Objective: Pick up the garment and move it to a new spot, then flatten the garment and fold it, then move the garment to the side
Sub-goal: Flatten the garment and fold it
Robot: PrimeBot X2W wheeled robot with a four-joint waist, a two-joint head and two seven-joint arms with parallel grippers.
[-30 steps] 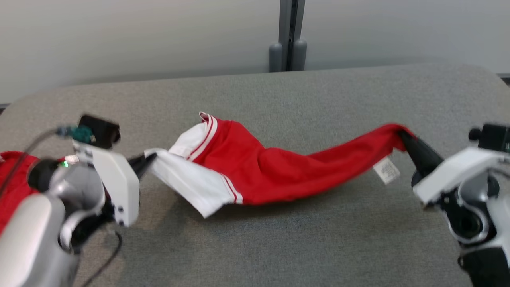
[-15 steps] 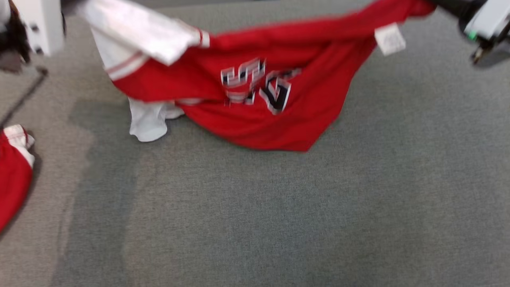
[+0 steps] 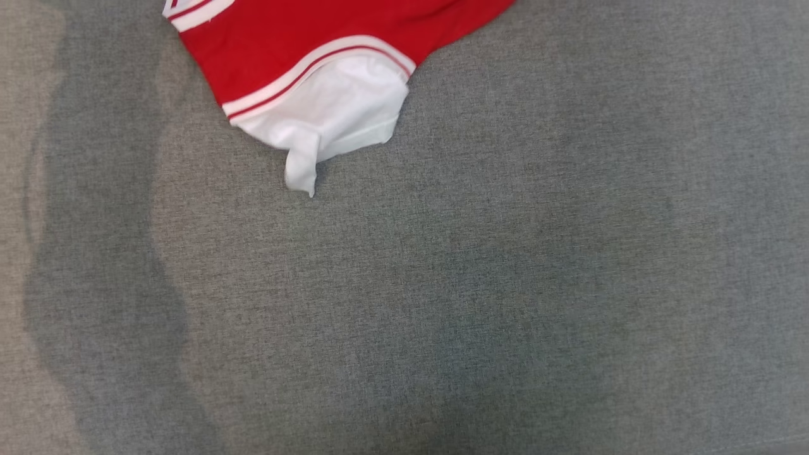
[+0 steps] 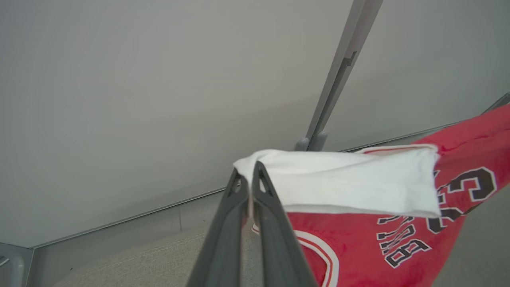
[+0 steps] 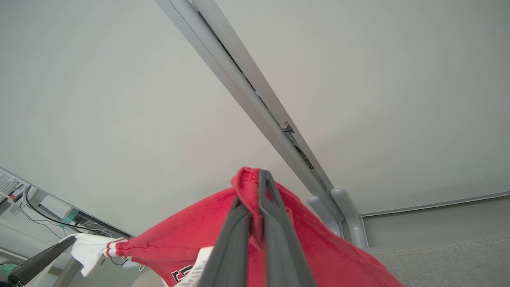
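Observation:
The garment (image 3: 316, 57), a red jersey with white sleeves, hangs in from the top of the head view. Its lower white sleeve (image 3: 328, 114) droops to the grey table (image 3: 442, 284). In the left wrist view my left gripper (image 4: 248, 175) is shut on the edge of the other white sleeve (image 4: 350, 183), with the lettered red body (image 4: 358, 255) to its right. My right gripper (image 5: 255, 187) is shut on a bunched red edge of the garment (image 5: 191, 235). The fabric stretches from there to the left gripper (image 5: 67, 241) at the lower left.
A pale wall with a grey upright post (image 4: 338, 75) stands behind the table. The post (image 5: 255, 103) also crosses the right wrist view, where cables and equipment (image 5: 24, 199) sit low at the left. Broad shadows fall on the table's left side.
Both grippers have raised the garment from a low sag into a high stretched hang. The head camera has tilted down, so the arms and the table's far edge have left its picture.

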